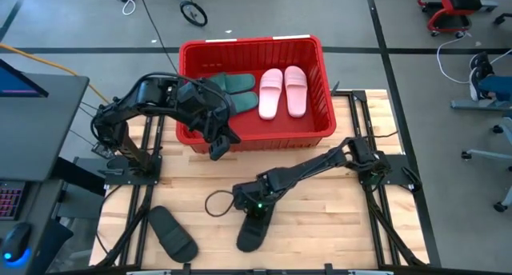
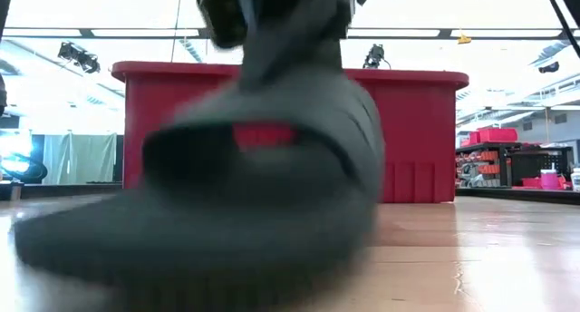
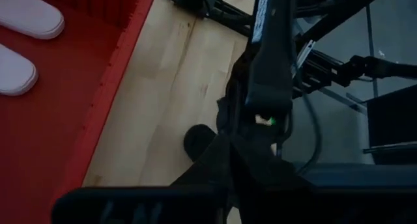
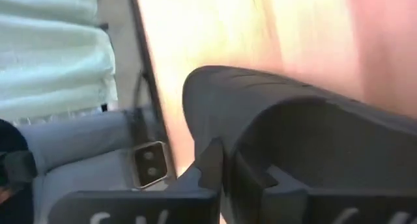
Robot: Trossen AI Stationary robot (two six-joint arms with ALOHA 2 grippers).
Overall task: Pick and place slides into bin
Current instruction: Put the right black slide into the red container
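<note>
In the red bin (image 1: 324, 83) at the worktop's (image 1: 320, 219) far edge: two green slides (image 1: 236, 91) leftward, two pink slides (image 1: 282, 89) rightward — four of six done. On the worktop, left to right: loose black slide (image 1: 170, 231), untouched; second black slide (image 1: 254, 227), clamped at its strap by the right pincer (image 1: 254, 209). Left pincer (image 1: 217, 151) closed, empty, beside the bin's near wall.

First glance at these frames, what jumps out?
The big red bin at the table's far edge, holding two pink slides and green ones. Near the front edge, the right gripper is clamped on a black slide, which fills the low view; another black slide lies to its left.
</note>
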